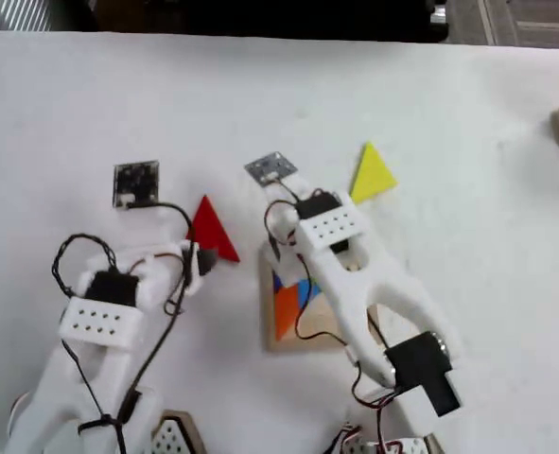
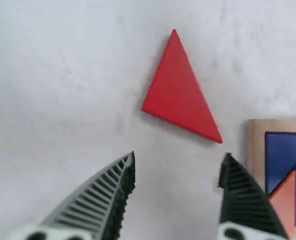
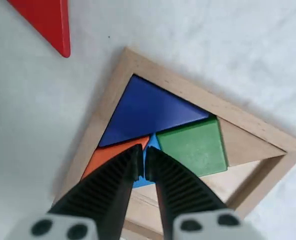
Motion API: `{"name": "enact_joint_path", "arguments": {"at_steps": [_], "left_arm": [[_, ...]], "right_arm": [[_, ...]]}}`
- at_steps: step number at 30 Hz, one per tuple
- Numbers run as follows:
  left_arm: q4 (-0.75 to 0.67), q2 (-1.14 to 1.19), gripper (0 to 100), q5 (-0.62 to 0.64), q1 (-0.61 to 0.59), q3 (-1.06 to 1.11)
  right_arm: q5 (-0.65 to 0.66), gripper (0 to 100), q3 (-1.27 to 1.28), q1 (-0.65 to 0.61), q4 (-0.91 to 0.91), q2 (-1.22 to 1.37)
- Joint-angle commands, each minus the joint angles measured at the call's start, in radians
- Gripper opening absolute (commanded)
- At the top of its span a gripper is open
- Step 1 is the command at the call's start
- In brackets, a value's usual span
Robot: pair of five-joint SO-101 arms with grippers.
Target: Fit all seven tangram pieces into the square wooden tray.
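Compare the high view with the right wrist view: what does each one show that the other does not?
The high view adds the yellow triangle, lying on the table apart from the tray. The right wrist view adds the green square, set inside the tray. Both share the red triangle on the table, the wooden tray and the blue piece in it.
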Motion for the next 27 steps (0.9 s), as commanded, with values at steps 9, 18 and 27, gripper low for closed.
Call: {"name": "enact_joint_path", "arguments": {"at_steps": [9,18,27], "left_arm": [[-0.107,-0.025,33,0.158,0.022,-0.008],[-0.092,0.223,33,0.169,0.022,-0.161],[-0.075,0.542,33,0.213,-0.008,-0.373]], "right_arm": [[0.017,1.7,0.009,0.019,-0.028,-0.050],[0.017,1.7,0.009,0.019,-0.030,-0.050],[0.018,1.7,0.009,0.021,-0.031,-0.050]]}}
